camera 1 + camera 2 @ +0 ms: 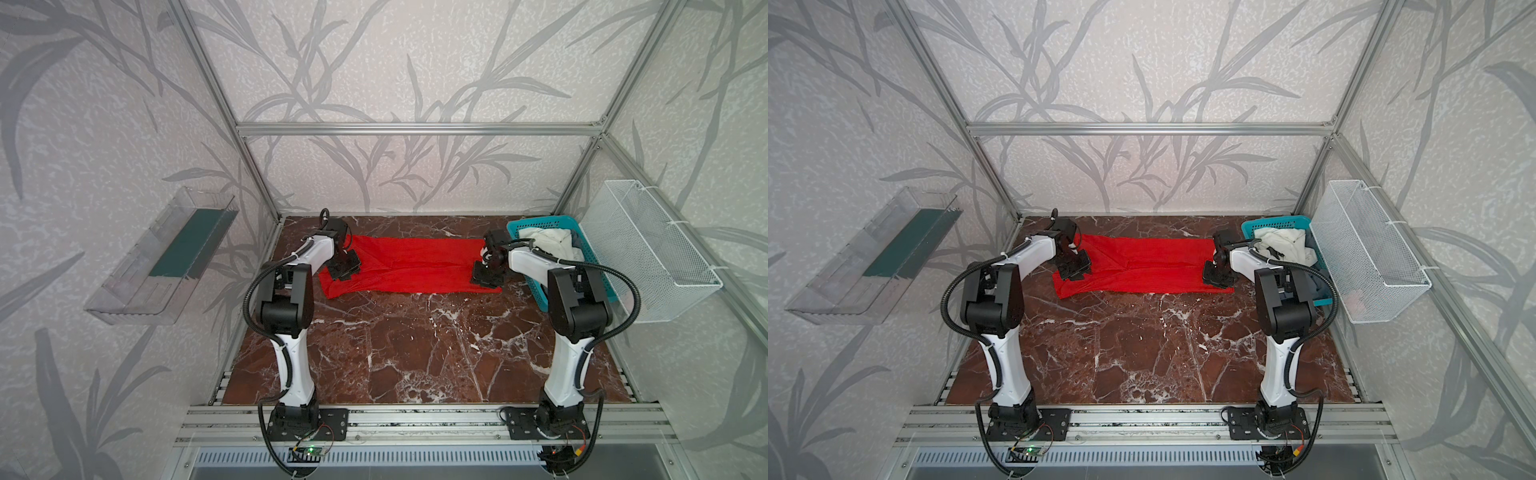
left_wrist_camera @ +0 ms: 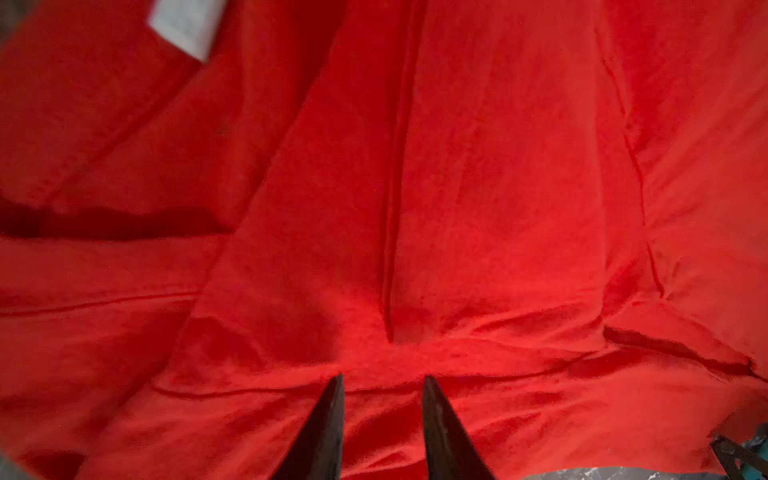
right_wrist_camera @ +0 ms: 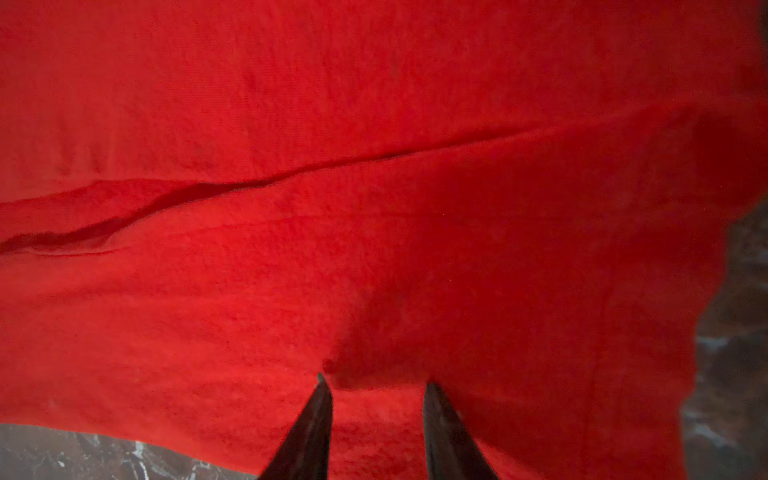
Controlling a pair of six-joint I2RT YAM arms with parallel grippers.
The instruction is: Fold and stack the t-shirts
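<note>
The red tee [image 1: 411, 266] is lying flat near the back of the table [image 1: 395, 353], folded into a long band running side to side, and you can see it the same way in both top views [image 1: 1142, 266]. Its front edge is pretty straight, but the left end flares out into a loose corner pointing toward the front. There's a long fold line down the band, and a white label [image 2: 187, 25] shows in the left wrist view. The left gripper [image 2: 383, 380] sits over the left end with its jaws a little apart, just red cloth showing in the gap, nothing pinched as far as I can see. The right gripper [image 3: 376, 382] is down on the right end near the front corner, jaws parted about the same, tips on the cloth with no fold between them; marble shows just past the tee's edges there. The right end stops just short of the teal basket [image 1: 536, 286] in the back right corner, which has a white tee [image 1: 1283, 245] and a grey-blue tee [image 1: 1312, 289] bundled in it. The whole front half of the table is bare marble between the two arms. A wire basket [image 1: 652, 257] hangs on the right wall and a clear tray [image 1: 166, 253] on the left.
</note>
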